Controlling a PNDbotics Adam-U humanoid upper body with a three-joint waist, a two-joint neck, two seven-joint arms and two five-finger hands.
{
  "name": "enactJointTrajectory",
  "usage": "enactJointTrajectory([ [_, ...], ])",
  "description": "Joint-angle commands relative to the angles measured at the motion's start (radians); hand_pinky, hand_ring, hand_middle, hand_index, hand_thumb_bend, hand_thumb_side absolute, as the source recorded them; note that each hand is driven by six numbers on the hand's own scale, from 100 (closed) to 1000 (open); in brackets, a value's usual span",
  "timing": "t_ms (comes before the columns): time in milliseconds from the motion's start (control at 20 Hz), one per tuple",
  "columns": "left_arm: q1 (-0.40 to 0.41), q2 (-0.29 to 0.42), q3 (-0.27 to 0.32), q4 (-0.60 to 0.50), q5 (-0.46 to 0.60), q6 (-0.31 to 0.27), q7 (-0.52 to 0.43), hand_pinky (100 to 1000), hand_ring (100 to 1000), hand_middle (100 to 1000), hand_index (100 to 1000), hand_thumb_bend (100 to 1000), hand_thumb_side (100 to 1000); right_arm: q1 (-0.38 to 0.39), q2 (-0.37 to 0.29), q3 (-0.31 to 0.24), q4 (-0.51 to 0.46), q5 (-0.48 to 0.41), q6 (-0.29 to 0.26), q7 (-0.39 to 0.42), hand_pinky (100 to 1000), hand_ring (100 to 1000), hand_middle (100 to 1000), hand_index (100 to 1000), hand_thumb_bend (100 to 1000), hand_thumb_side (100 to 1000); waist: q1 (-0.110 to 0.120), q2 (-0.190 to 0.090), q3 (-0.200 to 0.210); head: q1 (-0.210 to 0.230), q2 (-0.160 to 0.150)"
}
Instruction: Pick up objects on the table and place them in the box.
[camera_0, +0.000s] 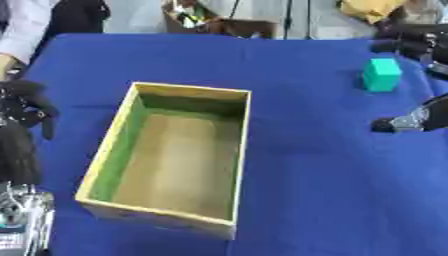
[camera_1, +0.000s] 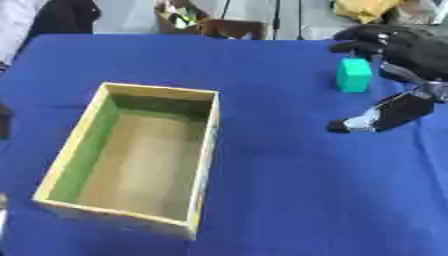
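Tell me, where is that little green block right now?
The green block stands on the blue tablecloth at far right, beside the right hand, well apart from the wooden box.

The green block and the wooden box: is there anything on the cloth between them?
Nothing. In the right eye view only bare blue cloth lies between the green block and the wooden box. The right hand sits beyond the block.

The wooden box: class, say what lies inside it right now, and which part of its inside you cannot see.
Inside the wooden box only its bare tan floor and green-tinted left wall show; no object lies there. The green block stands outside on the blue cloth. The near wall's inner face is hidden.
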Motion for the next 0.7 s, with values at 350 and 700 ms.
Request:
enactJointTrajectory([
  [350,-0.005,0.007,-0.002,-0.019,-0.012,0.000,-0.002,100,341,357,524,100,938,-0.026,-0.038,-0.096,-0.074,-0.079,0.070,0.132,871,1000,912,946,116,898,0.002,-0.020,-0.005,0.005,-0.008],
  [700,0.002,0.009,-0.004,-0.019,-0.019,0.000,-0.005,100,341,357,523,100,938,-0.068,-0.059,-0.100,-0.062,-0.074,0.095,0.220,865,1000,926,944,595,905,0.001,-0.021,-0.003,-0.005,-0.005],
])
